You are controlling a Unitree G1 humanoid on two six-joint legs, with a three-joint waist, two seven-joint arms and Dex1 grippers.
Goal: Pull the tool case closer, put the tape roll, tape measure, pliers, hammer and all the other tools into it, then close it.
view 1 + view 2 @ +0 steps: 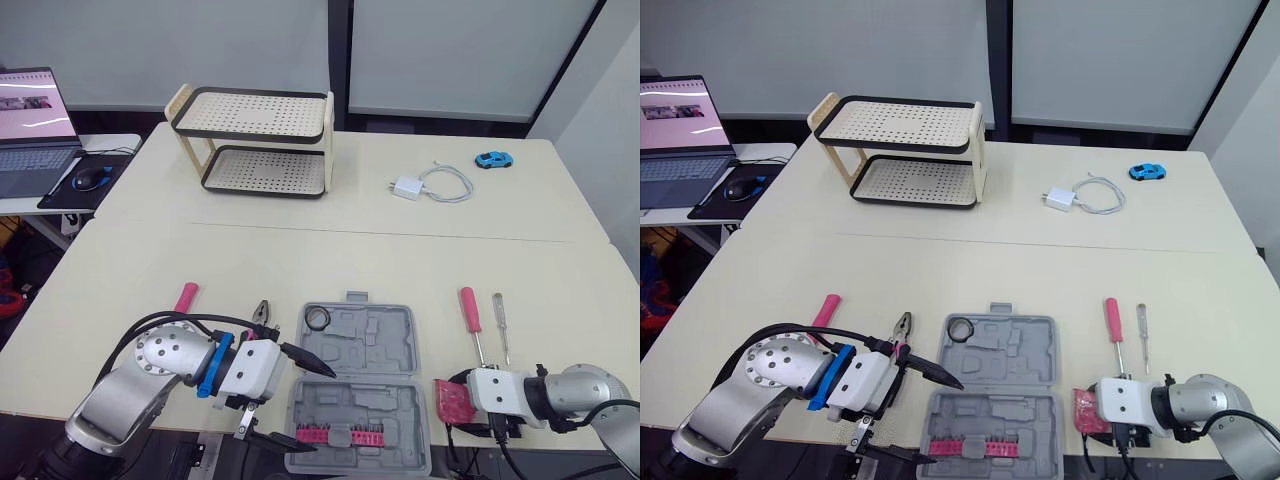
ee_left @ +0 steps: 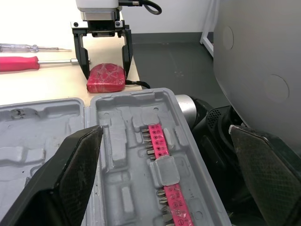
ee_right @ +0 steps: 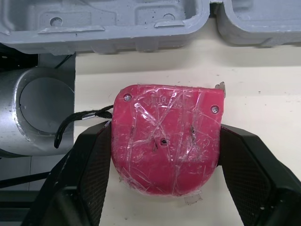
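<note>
On the table: 1 case [image 1: 392, 402], 1 tape roll [image 1: 318, 319], 1 tape measure [image 3: 164, 143], 1 pliers [image 1: 262, 312], 1 pink screwdriver [image 1: 470, 310], 1 clear screwdriver [image 1: 501, 320] and 1 pink handle [image 1: 186, 296], its head hidden. The case carries 1 bit strip [image 1: 335, 435]. Farther back: 1 rack [image 1: 255, 115] with 2 shelves, 1 charger [image 1: 406, 187], 1 toy car [image 1: 493, 159]. Side table: 1 laptop [image 1: 35, 130], 1 mouse [image 1: 90, 178].

Tape roll [image 1: 318, 319] in tool case [image 1: 398, 332], tape measure [image 1: 451, 400] right
</note>
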